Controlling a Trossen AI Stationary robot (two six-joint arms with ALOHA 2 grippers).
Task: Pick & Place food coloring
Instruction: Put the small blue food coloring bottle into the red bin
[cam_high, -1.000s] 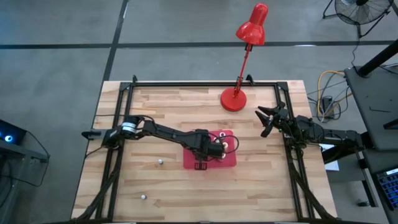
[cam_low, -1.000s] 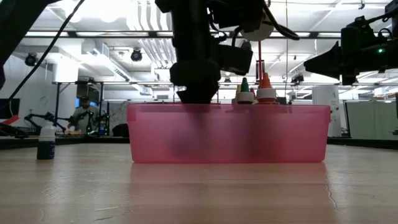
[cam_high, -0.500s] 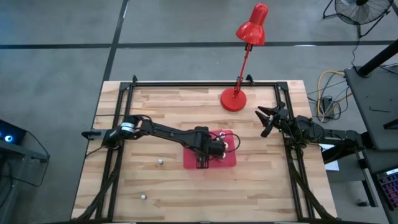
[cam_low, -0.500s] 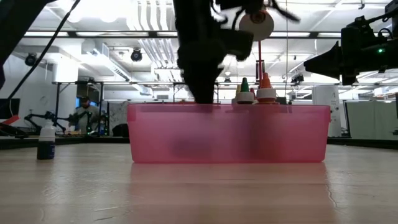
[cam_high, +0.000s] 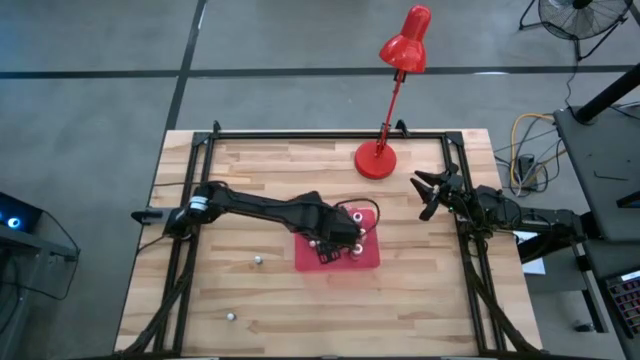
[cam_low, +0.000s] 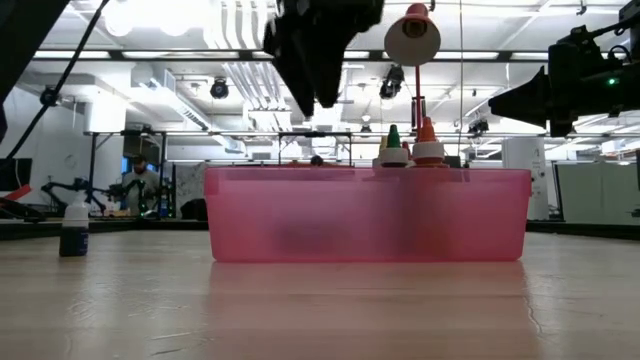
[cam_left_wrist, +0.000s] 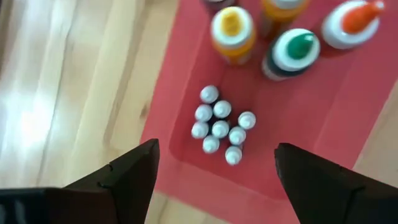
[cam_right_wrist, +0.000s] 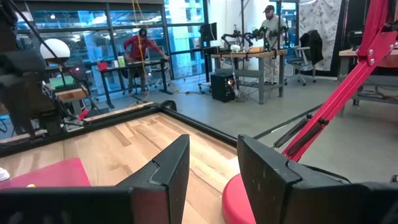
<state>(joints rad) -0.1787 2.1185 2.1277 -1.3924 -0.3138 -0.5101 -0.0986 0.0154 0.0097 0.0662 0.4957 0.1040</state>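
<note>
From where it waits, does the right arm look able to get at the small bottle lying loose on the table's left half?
Probably not. The right pincer waits at the table's right edge; the loose bottle lies across the table, with the red tray and left arm between.

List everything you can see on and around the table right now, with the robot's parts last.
Tray: one, red, table centre.
Tiny bottles: nine, whitish caps, clustered in the tray.
Larger bottles: at least four, yellow, orange and green tops, in the tray.
Loose bottles: two, pale, on the table's left part.
Desk lamp: one, red, far edge.
People: two, in the room behind.
Left gripper: jaws open, above the tray.
Right gripper: waiting at the right edge.
</note>
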